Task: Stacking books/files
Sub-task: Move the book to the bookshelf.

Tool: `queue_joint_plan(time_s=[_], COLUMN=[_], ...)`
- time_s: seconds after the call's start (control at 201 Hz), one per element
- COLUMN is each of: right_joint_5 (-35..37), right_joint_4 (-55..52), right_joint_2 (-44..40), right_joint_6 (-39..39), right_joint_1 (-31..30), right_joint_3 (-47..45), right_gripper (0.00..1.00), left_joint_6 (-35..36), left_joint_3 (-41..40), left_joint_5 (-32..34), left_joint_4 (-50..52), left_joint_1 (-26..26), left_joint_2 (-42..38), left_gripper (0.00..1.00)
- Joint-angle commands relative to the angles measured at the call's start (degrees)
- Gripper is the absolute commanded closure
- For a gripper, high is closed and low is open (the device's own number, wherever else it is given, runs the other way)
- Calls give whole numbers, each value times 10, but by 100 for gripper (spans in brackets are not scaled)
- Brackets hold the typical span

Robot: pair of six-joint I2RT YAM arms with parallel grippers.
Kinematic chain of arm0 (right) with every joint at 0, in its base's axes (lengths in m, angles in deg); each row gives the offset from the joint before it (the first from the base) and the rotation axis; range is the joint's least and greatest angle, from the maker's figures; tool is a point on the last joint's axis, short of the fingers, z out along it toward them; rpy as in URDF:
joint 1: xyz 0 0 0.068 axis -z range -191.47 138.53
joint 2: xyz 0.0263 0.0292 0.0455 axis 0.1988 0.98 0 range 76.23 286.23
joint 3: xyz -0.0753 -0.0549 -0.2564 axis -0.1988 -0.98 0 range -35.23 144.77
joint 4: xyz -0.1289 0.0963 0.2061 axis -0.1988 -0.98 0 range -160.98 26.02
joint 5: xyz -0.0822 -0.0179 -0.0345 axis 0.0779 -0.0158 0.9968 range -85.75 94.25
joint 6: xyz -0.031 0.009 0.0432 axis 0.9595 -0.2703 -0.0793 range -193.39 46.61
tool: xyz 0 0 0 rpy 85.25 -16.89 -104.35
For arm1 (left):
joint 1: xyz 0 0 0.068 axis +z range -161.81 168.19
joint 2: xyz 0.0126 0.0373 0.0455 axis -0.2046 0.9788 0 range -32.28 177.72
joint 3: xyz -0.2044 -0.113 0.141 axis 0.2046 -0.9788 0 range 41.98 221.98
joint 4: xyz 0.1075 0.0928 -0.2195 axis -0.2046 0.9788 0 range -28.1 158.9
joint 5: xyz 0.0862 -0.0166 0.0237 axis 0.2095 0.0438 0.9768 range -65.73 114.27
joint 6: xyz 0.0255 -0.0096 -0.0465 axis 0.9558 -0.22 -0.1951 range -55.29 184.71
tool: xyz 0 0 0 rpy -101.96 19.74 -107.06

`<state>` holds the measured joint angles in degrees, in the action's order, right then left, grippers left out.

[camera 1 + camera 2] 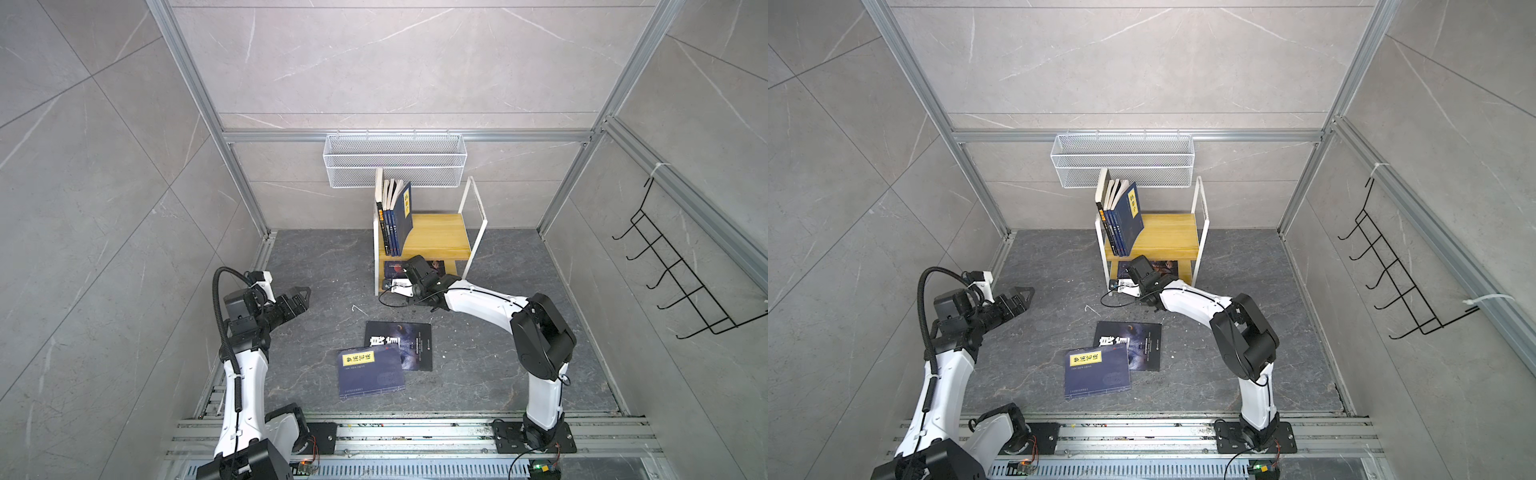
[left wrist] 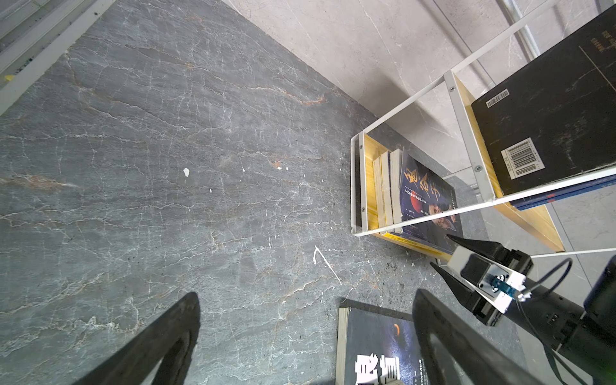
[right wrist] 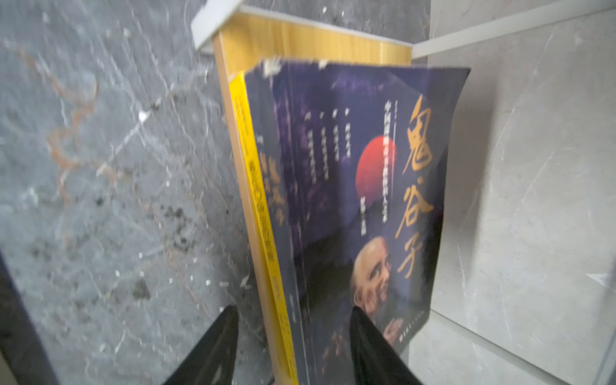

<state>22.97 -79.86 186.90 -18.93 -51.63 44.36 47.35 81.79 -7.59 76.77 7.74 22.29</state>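
Two books lie on the dark floor: a navy one with a yellow label [image 1: 371, 376] [image 1: 1096, 371] overlaps a black one [image 1: 405, 345] [image 1: 1136, 345] [image 2: 373, 346]. Several books stand leaning at the left of the wooden shelf's top board [image 1: 395, 216] [image 1: 1121, 216]. Flat on the lower board lies a stack topped by a navy book with gold calligraphy and an old man's portrait [image 3: 350, 200] [image 2: 423, 200]. My right gripper [image 3: 292, 310] [image 2: 441, 251] straddles that stack's near edge, open, with a gap beside one finger. My left gripper [image 1: 305, 300] [image 2: 306, 295] hovers open over bare floor.
The shelf [image 1: 440, 237] has a white metal frame and stands against the back wall. A white wire basket [image 1: 395, 160] hangs above it. A black hook rack [image 1: 681, 274] is on the right wall. A small white scrap [image 1: 358, 309] lies on the floor.
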Motion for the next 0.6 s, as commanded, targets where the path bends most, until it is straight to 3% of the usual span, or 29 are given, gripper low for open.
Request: queue_joint_plan(time_s=[0.0,0.597], right_joint_5=[18,32], right_joint_4=[-15,-19], right_joint_2=[-21,-24], right_joint_6=[24,32], right_joint_1=[11,54], right_joint_3=[-16,-16], right_gripper=[44,48], left_joint_6=[-6,-6], left_joint_3=[-1,12], left_joint_5=[-15,-13], left_joint_4=[-22,-7], left_joint_1=[2,3], left_joint_2=[-9,-3], left_gripper=[0,0])
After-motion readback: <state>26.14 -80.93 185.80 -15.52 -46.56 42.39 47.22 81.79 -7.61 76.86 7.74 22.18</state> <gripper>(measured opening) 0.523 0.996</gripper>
